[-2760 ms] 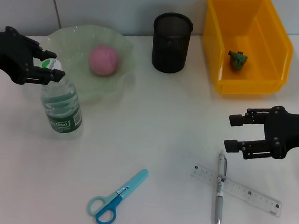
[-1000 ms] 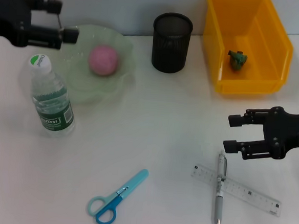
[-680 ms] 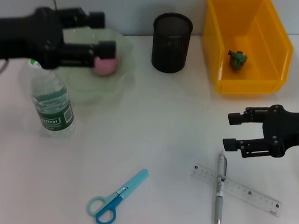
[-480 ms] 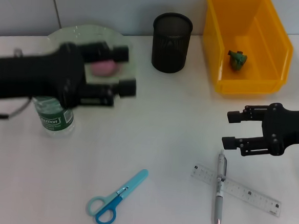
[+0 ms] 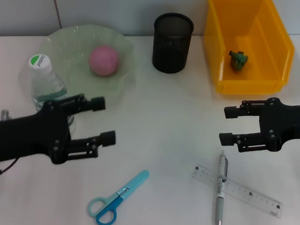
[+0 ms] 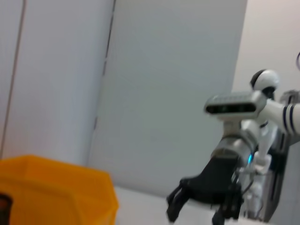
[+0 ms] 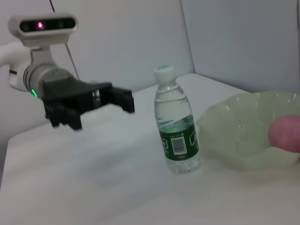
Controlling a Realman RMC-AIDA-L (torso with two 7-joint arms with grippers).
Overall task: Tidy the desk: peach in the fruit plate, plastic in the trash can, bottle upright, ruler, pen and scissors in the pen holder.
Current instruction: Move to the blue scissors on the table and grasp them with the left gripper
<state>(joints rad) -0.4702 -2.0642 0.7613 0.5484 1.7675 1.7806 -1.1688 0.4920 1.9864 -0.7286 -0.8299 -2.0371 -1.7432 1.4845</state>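
Now the left claw (image 5: 100,120), spread and empty, hovers between the bottle and the scissors (image 5: 116,198); the right claw (image 5: 226,126), also spread, hangs above the pen (image 5: 220,190).

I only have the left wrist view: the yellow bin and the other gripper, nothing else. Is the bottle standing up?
Observer: Yes, the bottle stands upright on the desk, beside the fruit plate, cap on.
Operator: Where is my left gripper?
Observer: The left gripper hangs open and empty, between the bottle and the scissors.
Operator: And the pen?
Observer: The pen lies across the ruler on the desk, near the open right gripper.
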